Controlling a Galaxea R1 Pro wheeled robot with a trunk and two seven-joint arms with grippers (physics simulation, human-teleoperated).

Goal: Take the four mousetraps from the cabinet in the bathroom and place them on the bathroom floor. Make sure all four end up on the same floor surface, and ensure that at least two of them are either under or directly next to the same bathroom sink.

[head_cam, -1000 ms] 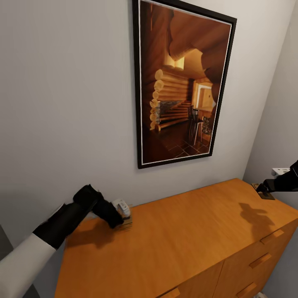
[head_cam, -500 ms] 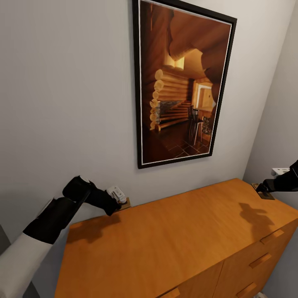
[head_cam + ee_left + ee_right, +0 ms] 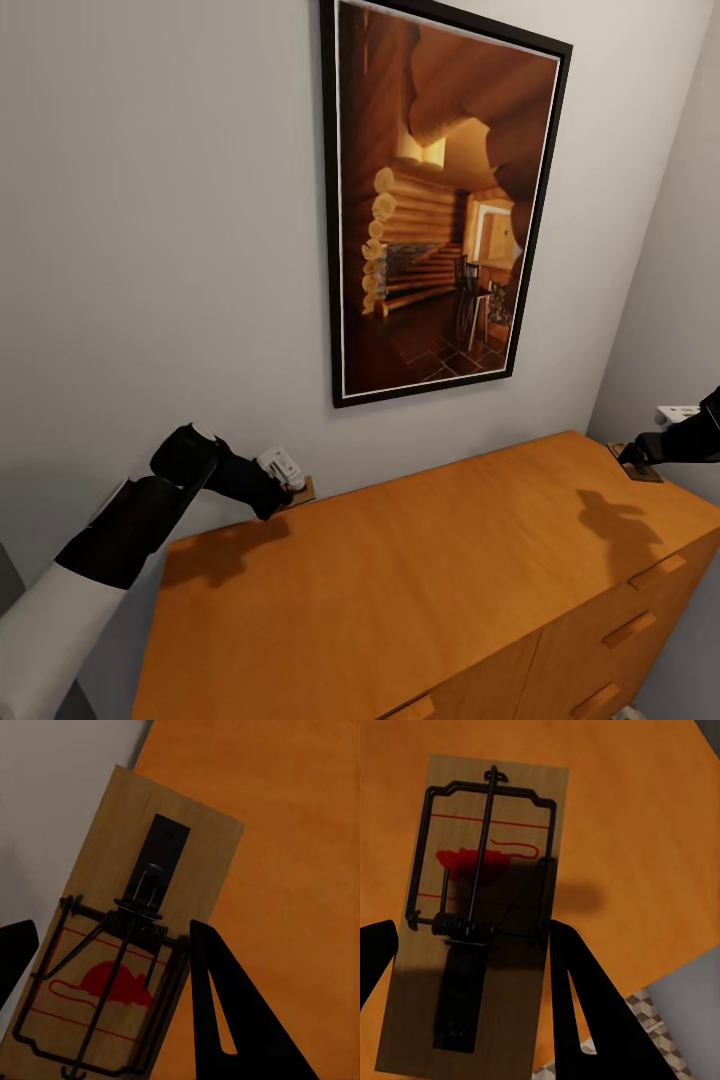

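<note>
Each claw [image 3: 112, 967] [image 3: 472, 967] clenched across a mousetrap [image 3: 127, 945] [image 3: 472, 907], boards lengthwise along the fingers.

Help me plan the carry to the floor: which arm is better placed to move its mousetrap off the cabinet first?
Either. The left gripper holds a mousetrap raised by the cabinet's back-left edge; the right gripper holds another mousetrap at the right corner, floor tiles visible just past it.

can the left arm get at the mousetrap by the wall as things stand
Probably yes: the left gripper already has that mousetrap between its jaws, lifted over the cabinet top's back corner, with nothing in the way.
</note>
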